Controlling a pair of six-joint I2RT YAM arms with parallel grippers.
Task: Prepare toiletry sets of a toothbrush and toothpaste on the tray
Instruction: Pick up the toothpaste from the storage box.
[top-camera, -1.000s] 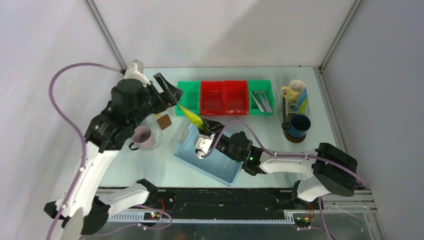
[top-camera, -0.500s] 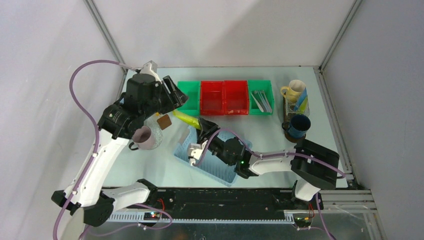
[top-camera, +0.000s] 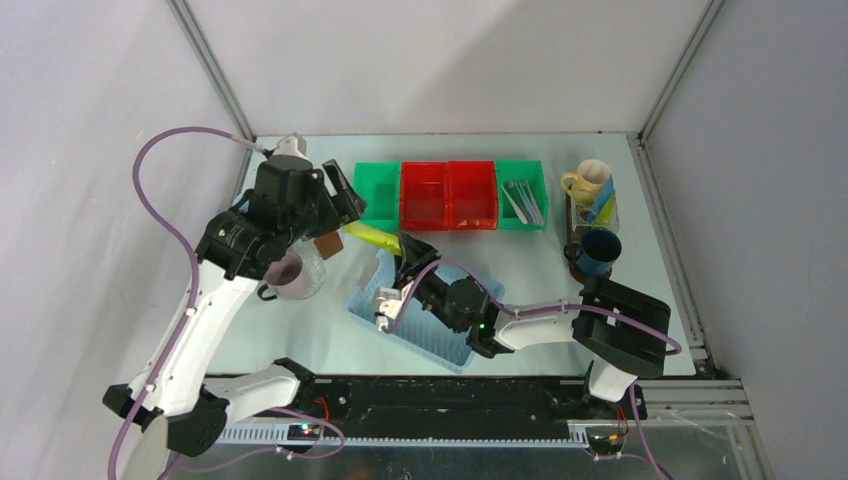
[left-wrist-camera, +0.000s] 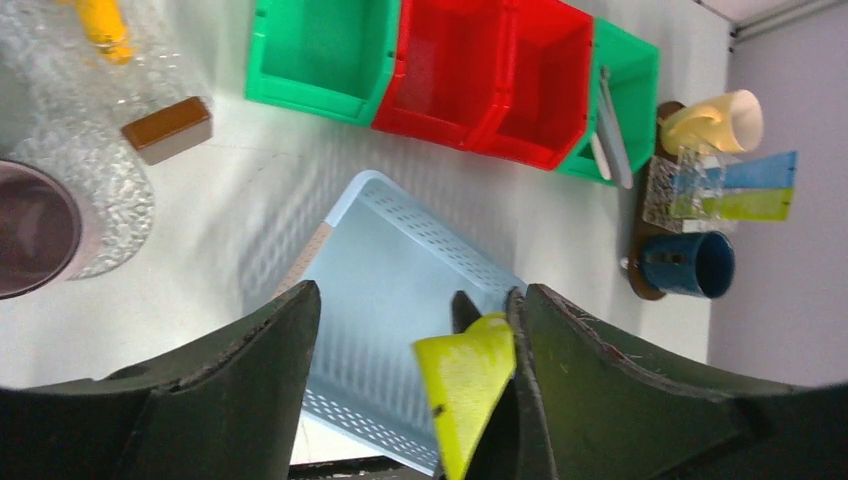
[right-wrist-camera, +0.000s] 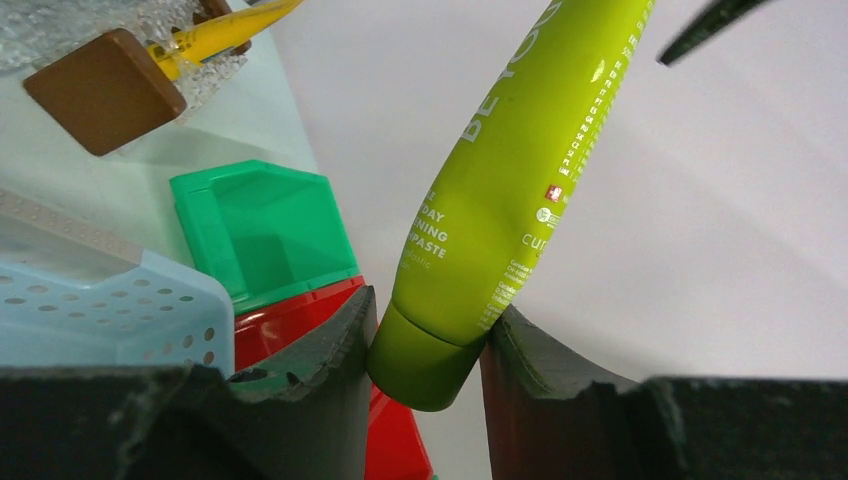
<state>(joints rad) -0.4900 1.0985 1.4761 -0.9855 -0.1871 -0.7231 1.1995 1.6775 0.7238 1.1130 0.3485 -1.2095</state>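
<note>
— Pale table (top-camera: 320, 335), grey walls. Where's the toothpaste tube (right-wrist-camera: 510, 190)?
— Pinched near its cap by the right gripper (right-wrist-camera: 430, 330), whose arm stretches low across the blue basket (top-camera: 430, 335), fingers tipped upward.
— And the left gripper (left-wrist-camera: 415, 300)?
— Spread wide, the tube's flat tail between its fingers, its arm arched high and pointing down.

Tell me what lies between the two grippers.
The yellow-green toothpaste tube: right gripper shut on its cap end, crimped end inside the open left gripper. Clearest in the top view.
</note>
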